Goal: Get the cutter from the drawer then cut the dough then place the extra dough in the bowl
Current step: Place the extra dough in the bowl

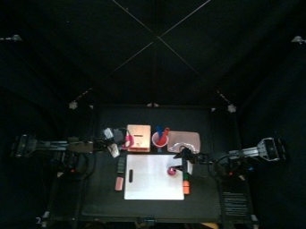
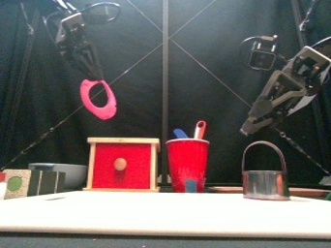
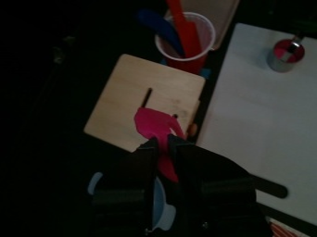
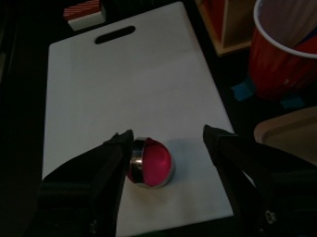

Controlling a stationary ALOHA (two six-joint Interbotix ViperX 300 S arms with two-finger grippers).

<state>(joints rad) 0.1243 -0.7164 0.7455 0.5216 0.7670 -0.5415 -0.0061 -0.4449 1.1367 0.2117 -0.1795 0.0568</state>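
My left gripper [image 2: 88, 76] is shut on a pink dough ring [image 2: 97, 99], which dangles high above the table's left side. In the left wrist view the dough ring [image 3: 154, 125] hangs over the top of the wooden box [image 3: 130, 97]. The round metal cutter [image 2: 265, 176] stands on the white cutting board [image 4: 124, 83] with a pink dough disc inside it [image 4: 158, 163]. My right gripper [image 4: 169, 141] hovers open just above the cutter, one jaw on each side. A grey bowl [image 2: 58, 175] sits low at the left.
The wooden box with its red drawer front [image 2: 123, 165] stands behind the board. Beside it is a red cup [image 2: 188, 163] holding a blue and a red knife. A pink tray [image 1: 187, 140] lies at the back right. A small red toy [image 1: 120, 182] lies left of the board.
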